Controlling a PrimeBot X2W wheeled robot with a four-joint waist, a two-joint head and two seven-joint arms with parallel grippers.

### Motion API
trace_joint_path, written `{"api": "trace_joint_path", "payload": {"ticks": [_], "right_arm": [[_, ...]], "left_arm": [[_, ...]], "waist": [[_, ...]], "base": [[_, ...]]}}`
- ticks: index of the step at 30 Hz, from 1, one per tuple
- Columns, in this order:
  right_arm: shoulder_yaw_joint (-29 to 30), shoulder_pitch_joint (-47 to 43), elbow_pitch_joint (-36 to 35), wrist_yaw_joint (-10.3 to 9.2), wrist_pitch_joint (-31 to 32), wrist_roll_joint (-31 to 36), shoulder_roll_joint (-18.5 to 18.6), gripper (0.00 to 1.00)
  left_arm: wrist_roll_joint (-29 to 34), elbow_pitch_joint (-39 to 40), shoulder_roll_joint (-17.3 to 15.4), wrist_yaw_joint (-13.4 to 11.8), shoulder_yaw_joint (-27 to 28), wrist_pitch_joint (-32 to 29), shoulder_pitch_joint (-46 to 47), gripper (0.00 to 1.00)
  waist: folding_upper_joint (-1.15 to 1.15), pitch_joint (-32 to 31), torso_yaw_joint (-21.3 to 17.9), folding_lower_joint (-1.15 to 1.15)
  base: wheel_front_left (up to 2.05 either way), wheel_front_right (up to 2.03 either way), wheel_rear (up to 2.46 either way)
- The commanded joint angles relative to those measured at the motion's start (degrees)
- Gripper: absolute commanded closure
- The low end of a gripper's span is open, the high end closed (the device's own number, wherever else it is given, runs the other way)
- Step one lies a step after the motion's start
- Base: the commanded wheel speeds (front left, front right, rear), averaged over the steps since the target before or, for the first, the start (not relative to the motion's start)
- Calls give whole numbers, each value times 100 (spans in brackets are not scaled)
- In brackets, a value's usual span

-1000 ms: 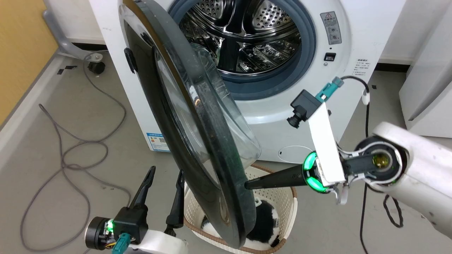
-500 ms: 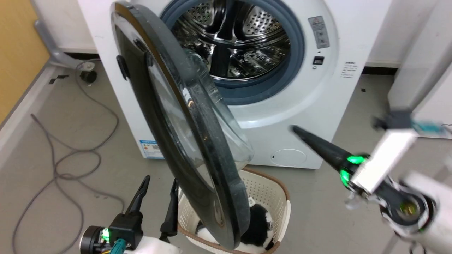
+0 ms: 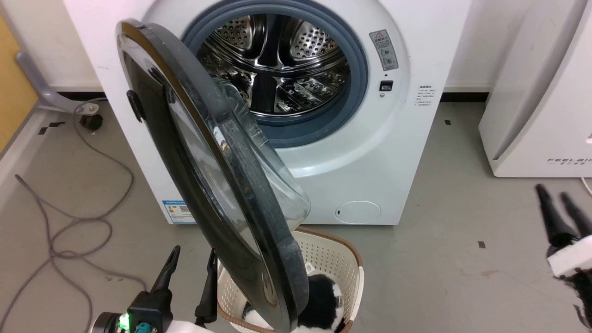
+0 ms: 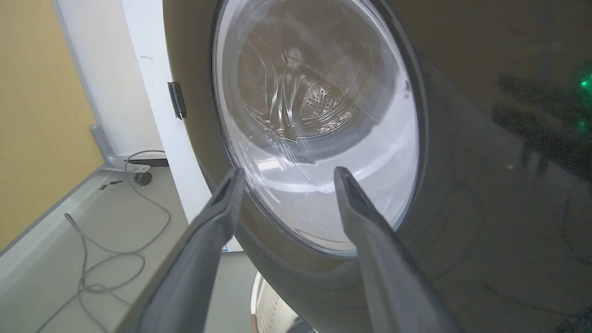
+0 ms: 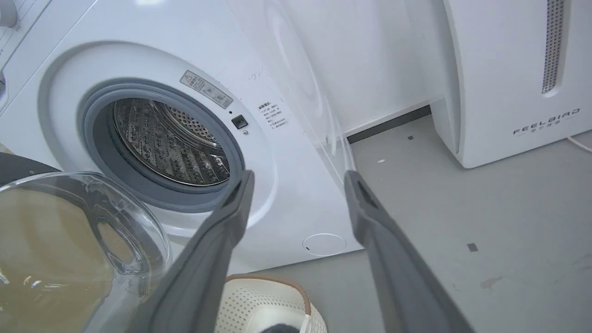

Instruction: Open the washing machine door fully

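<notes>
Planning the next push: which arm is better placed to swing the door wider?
Probably the right. The right hand sits apart from the door but on its inner side, where a push swings it wider. The left hand faces the outer side; pushing there would close it.

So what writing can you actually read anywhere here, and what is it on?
"FEELBIRD": on the white appliance.
Warning sticker with a triangle sign, on the washing machine: too small to read.
Small print near it: too small to read.
Blue label low on the machine: too small to read.
</notes>
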State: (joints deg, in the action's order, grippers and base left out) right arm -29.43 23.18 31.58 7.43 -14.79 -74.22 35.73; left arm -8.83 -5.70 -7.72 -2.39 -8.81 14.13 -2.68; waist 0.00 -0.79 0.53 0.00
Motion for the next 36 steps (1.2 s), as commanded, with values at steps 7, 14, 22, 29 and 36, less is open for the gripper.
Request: {"api": "trace_joint_path", "payload": {"ticks": [7,14,22,29,36], "right_arm": [[3329,-1441,-1522,6,-20,5022,-1678,0],[3429,-2578,-3913,6,718,7125,-3171,0],[3165,-3236,-3984,6,1044,6902,-3282,0],[3179,-3264,-3768,6,946,6689,-3284,0],[3188,-3194,-3688,6,924,6688,-3285,0]], "left_arm": [[-93,21,-38,-60,47,-10,-62,0],[-140,4,-58,-80,67,2,89,0],[-194,-83,-56,-83,58,25,161,0],[-336,-113,-32,-38,60,34,146,100],[-535,74,20,-16,91,12,108,100]], "waist": [[0,71,-100,0],[0,237,-99,0],[0,238,-94,0],[0,254,-108,0],[0,271,-90,0]], "base": [[0,0,0],[0,0,0],[0,0,0],[0,0,0],[0,0,0]]}}
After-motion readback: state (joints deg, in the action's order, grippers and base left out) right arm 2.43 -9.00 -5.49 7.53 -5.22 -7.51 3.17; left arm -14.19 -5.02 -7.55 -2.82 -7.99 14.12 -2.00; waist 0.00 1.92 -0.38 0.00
